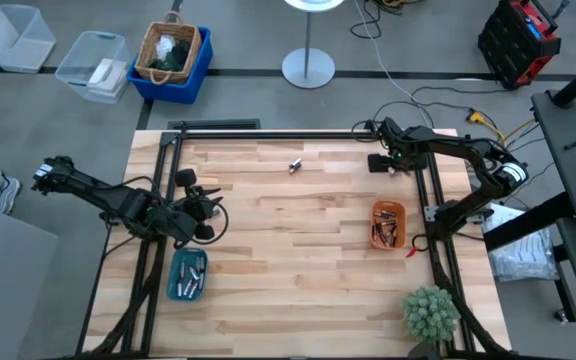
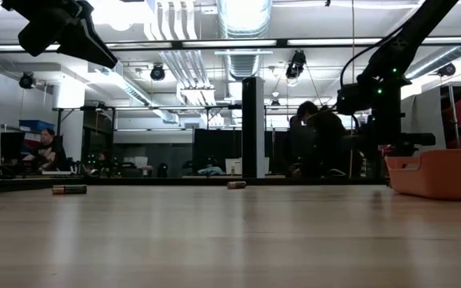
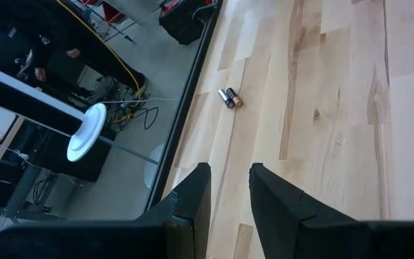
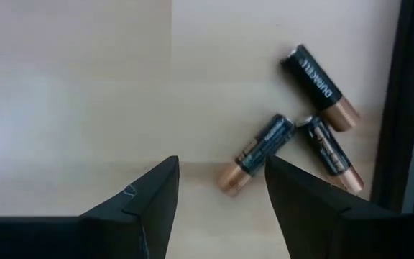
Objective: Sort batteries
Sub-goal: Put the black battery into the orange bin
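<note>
Wooden table (image 1: 298,260) carries 2 trays (image 1: 387,224), loose batteries (image 1: 294,166), plant (image 1: 430,312).

We see batteries (image 1: 294,166) at bench (image 1: 298,260) rear centre; tray w/ batteries (image 1: 387,225) at right, another tray (image 1: 187,275) front left; plant (image 1: 430,313) at front-right corner; basket (image 1: 171,52) on floor behind.

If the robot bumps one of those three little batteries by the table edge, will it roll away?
Probably, sideways. The three batteries are smooth round cylinders lying flat on bare wood, so a nudge would likely roll one. They look rigid and slick, so the right gripper, open above them, might let one slip.
</note>
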`<control>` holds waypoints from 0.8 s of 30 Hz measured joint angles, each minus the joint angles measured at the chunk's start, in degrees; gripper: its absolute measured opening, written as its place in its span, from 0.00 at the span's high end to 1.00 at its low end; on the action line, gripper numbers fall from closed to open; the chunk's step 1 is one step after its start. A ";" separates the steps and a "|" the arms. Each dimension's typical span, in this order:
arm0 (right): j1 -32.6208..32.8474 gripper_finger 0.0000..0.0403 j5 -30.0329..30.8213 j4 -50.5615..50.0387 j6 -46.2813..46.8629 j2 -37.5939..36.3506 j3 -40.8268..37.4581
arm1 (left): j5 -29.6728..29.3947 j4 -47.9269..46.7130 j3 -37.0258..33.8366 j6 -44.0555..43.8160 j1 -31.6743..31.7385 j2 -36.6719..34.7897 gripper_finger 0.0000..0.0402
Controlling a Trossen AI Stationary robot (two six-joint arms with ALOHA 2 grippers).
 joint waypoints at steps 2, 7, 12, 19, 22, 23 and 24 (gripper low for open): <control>-0.11 0.51 0.26 0.00 0.21 0.00 -0.01 | 0.00 -0.02 0.00 0.00 0.00 0.00 0.81; -0.11 0.51 -0.13 -0.82 -1.26 0.00 -0.02 | 0.00 -0.02 0.00 0.00 0.01 0.00 0.81; -0.03 0.51 -0.60 -2.07 -4.11 0.00 -0.39 | 0.01 0.00 0.00 0.00 0.01 0.00 0.81; 0.00 0.51 -0.16 -0.85 -3.02 0.00 -0.50 | 0.00 0.00 0.00 0.00 0.01 0.00 0.81; 0.00 0.51 0.30 -0.67 -2.27 0.08 -0.50 | 0.00 0.00 0.00 0.00 -0.01 0.00 0.81; 0.00 0.51 0.34 -0.43 -1.64 0.35 -0.50 | 0.00 -0.01 0.00 0.00 0.01 0.00 0.81; 0.00 0.51 0.50 -0.28 -1.32 0.75 -0.50 | 0.00 0.00 0.00 0.00 0.01 0.00 0.81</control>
